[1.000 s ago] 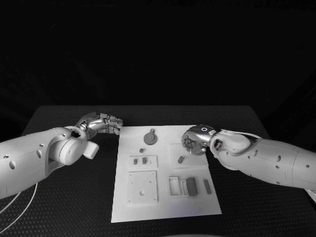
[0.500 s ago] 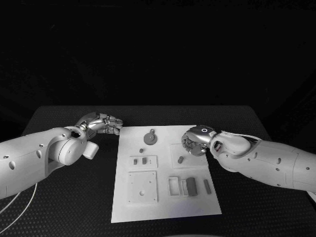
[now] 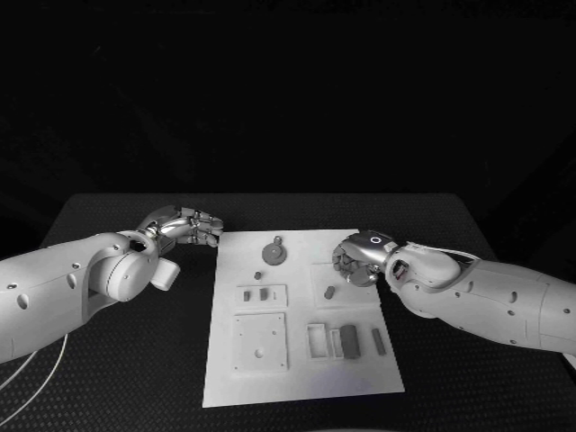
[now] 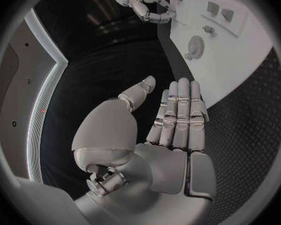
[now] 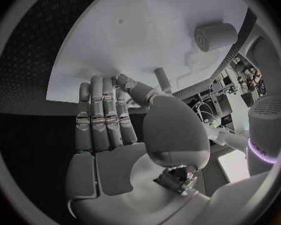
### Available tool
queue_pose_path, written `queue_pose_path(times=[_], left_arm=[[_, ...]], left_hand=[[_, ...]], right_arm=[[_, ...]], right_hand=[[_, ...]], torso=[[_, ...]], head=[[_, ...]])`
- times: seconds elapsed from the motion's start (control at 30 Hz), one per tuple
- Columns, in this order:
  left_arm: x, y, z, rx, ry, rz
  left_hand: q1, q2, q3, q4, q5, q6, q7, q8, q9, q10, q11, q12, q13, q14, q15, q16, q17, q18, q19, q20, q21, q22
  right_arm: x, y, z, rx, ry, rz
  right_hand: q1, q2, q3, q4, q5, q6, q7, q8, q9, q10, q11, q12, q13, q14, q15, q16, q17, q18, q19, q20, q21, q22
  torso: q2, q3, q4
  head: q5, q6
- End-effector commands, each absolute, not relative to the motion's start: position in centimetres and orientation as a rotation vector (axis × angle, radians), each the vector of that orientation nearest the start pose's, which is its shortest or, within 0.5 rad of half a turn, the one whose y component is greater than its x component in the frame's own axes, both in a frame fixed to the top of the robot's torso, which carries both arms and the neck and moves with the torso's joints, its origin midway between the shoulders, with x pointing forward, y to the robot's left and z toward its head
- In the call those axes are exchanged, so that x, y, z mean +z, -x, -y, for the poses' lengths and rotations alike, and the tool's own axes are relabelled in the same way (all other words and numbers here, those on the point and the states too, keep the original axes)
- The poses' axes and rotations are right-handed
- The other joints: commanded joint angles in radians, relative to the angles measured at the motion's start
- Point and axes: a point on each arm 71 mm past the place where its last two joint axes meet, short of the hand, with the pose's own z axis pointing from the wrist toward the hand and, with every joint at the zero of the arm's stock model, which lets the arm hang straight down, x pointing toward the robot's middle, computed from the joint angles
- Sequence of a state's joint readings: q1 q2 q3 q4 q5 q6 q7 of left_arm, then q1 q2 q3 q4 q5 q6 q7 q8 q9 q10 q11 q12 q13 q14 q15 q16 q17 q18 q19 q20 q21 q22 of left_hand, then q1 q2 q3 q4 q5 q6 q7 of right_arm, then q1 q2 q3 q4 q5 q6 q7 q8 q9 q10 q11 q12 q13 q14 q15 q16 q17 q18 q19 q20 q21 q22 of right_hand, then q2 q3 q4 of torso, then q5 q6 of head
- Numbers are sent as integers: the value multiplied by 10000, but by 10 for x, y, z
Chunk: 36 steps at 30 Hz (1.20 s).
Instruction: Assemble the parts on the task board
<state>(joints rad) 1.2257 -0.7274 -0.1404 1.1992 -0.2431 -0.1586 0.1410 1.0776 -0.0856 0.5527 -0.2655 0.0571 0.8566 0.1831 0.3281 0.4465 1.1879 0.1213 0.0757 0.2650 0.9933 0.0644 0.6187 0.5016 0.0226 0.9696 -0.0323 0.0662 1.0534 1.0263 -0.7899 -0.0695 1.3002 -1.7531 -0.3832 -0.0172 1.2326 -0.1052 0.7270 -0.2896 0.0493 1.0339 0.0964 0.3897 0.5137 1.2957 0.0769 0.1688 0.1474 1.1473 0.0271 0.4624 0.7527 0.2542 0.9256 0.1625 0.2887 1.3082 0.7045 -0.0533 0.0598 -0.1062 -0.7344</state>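
The white task board (image 3: 301, 360) lies in the middle of the table. On it are a round grey part (image 3: 275, 253), a small stud (image 3: 258, 274), an oval part (image 3: 328, 291) and dark bars (image 3: 349, 340) near a white frame. My right hand (image 3: 361, 257) hovers over the board's far right part, fingers straight and empty (image 5: 106, 120), with the thumb close to a short peg (image 5: 161, 79). My left hand (image 3: 184, 225) is off the board's far left corner, fingers extended together and holding nothing (image 4: 175, 120).
A square white plate (image 3: 260, 340) and a smaller plate with two grey blocks on it sit on the board's left half. The black table (image 3: 132, 360) stretches out on both sides of the board. The round part (image 4: 195, 46) and board (image 4: 240, 60) show beyond my left fingers.
My right hand has barely moved over the board. The left hand and the parts have not moved.
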Motion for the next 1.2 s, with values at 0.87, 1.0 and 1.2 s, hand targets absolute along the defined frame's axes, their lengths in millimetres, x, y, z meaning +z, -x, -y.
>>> queue_pose_path(times=[0.87, 1.0, 1.2], left_arm=[[-232, -532, -241, -11977, 9718, -17815], [-232, -532, -241, -11971, 9723, -17814], [-232, -532, -241, -11997, 9713, -17843]], left_hand=[[18, -78, -57, -23, 12, -98, -3, -8, 2, -77, -11, -44, 17, 64, 4, -85, 48, -55, 70, -3, 34, -28], [16, -80, -58, -22, 13, -101, -2, -9, 1, -80, -10, -45, 18, 64, 4, -89, 53, -56, 70, -3, 32, -31], [17, -81, -59, -22, 13, -105, -1, -9, 1, -83, -9, -45, 20, 65, 3, -94, 61, -57, 71, -4, 30, -35]], right_arm=[[-274, -473, 236, 5277, 3332, -17353], [-269, -473, 236, 5309, 3350, -17294], [-264, -473, 238, 5347, 3314, -17263]], right_hand=[[69, -20, 31, -9, 9, 86, 14, 24, 44, 33, -47, 30, 78, 71, -22, 21, 45, 76, 53, -3, 67, 216], [64, -21, 28, -9, 9, 86, 14, 23, 48, 34, -48, 28, 84, 73, -22, 17, 51, 76, 55, -3, 67, 216], [59, -23, 25, -9, 9, 86, 15, 22, 54, 35, -48, 26, 91, 75, -22, 11, 58, 76, 55, -2, 68, 215]], torso=[[3, -8, 3], [0, -10, -9], [-1, -10, 0]], head=[[-27, -10], [-34, -12], [-56, -17]])
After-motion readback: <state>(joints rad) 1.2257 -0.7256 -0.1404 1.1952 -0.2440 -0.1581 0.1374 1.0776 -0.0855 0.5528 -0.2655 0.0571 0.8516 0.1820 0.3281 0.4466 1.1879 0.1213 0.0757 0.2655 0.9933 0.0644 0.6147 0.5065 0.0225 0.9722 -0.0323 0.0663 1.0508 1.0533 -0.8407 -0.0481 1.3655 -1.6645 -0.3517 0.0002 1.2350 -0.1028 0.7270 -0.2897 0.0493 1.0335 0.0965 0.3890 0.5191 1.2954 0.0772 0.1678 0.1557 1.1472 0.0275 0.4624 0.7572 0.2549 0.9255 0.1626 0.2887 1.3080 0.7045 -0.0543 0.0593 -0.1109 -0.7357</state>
